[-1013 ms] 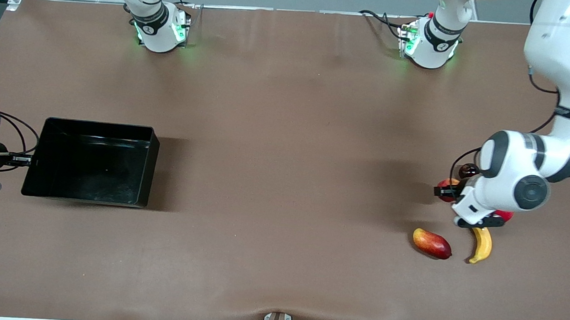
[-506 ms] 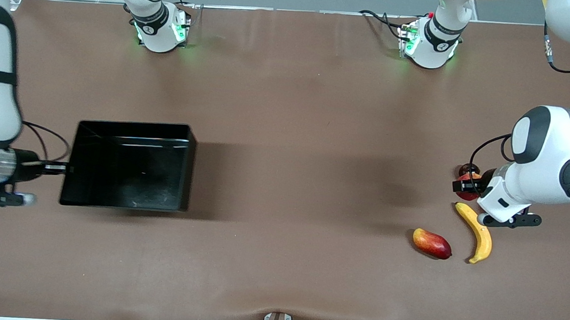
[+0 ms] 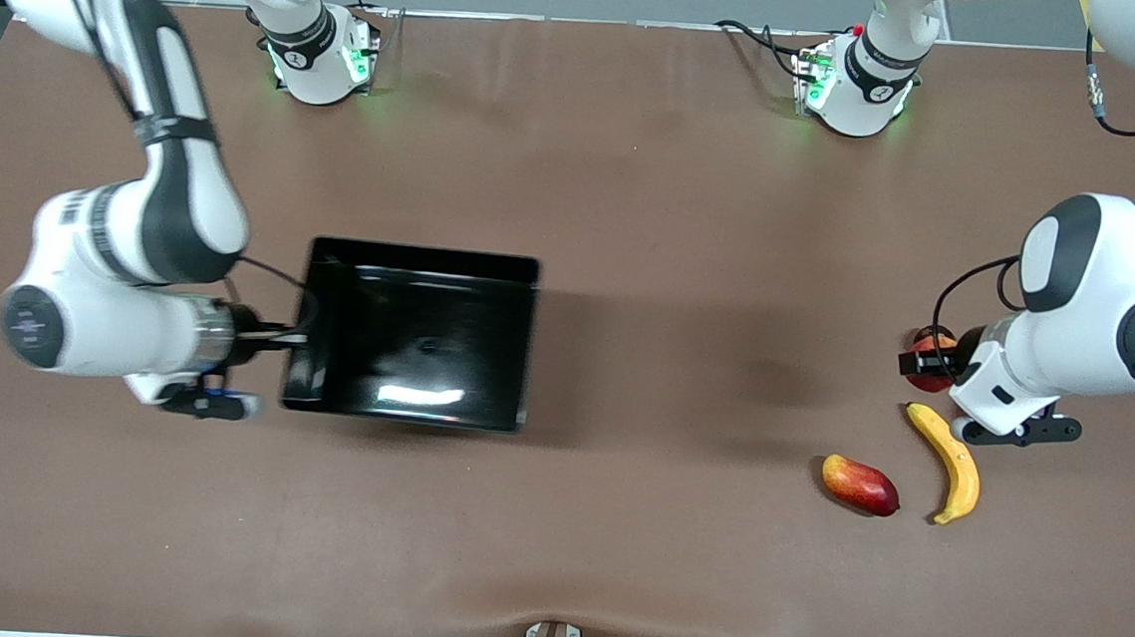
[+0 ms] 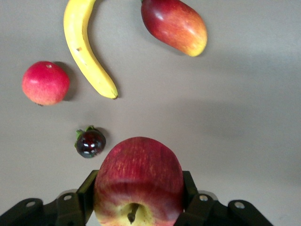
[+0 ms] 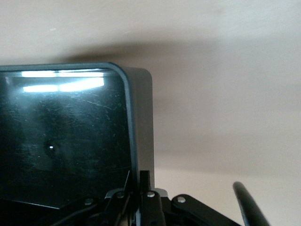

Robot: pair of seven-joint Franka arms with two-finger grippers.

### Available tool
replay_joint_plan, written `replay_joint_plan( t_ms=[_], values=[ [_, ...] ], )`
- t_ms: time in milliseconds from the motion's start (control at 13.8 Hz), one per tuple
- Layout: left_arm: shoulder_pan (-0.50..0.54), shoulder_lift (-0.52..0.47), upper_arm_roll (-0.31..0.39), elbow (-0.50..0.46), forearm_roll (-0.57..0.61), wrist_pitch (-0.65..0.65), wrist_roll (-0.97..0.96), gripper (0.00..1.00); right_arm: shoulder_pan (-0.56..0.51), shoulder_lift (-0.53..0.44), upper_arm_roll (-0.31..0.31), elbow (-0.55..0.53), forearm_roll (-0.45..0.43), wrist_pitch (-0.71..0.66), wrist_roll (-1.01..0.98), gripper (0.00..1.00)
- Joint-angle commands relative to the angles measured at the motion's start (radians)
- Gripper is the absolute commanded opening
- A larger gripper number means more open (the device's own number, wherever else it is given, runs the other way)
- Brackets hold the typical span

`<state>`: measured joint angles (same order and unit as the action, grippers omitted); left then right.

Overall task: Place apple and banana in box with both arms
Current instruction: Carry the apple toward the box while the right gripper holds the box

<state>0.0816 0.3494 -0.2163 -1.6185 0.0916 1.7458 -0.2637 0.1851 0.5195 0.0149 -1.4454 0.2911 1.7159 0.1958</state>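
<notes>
- Since a second ago the box (image 3: 417, 333) has travelled from the right arm's end of the surface (image 3: 635, 213) toward the middle, carried along by the right gripper (image 3: 291, 339).
- Right gripper is clamped tight on the box's end wall; the right wrist view shows the thin wall pinched between its fingers (image 5: 146, 188).
- The left gripper (image 3: 927, 364) has lifted with the apple (image 3: 929, 359). A second ago it was low among the fruit.
- The left gripper is closed about halfway round the apple, a finger on each flank and the stem dimple facing the wrist camera (image 4: 138, 188).
- Apple hangs over the surface at the left arm's end, above the small dark fruit (image 4: 90, 142).
- Box: long axis runs along the surface from one arm's end toward the other, open side up.
- Banana (image 3: 947, 463) lies flat at the left arm's end. Its long axis runs slantwise from just under the left arm toward the front camera. It has not moved.
- Elongated red-yellow fruit (image 3: 860, 484) lies beside the banana, toward the right arm's end, close but apart.
- A pinkish-red round fruit (image 4: 45, 83) sits near the banana, seen in the left wrist view only.
- A broad stretch of surface lies between the box and the fruit group.
</notes>
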Motion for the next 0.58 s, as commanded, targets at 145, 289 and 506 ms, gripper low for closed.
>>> replay_joint_plan(
  t_ms=[145,289,506],
  values=[
    [0.003,-0.049,-0.084,-0.011,0.004,-0.043,-0.11,0.0,0.166,0.026,-0.012,-0.007,0.057,0.129,0.137,0.0],
    [0.001,-0.041,-0.115,-0.011,0.005,-0.034,-0.16,0.0,0.224,0.072,-0.01,-0.007,0.083,0.194,0.16,0.0],
    [-0.014,-0.027,-0.121,-0.017,0.004,0.006,-0.166,0.0,0.28,0.12,-0.012,-0.006,0.152,0.272,0.162,0.0]
  ],
)
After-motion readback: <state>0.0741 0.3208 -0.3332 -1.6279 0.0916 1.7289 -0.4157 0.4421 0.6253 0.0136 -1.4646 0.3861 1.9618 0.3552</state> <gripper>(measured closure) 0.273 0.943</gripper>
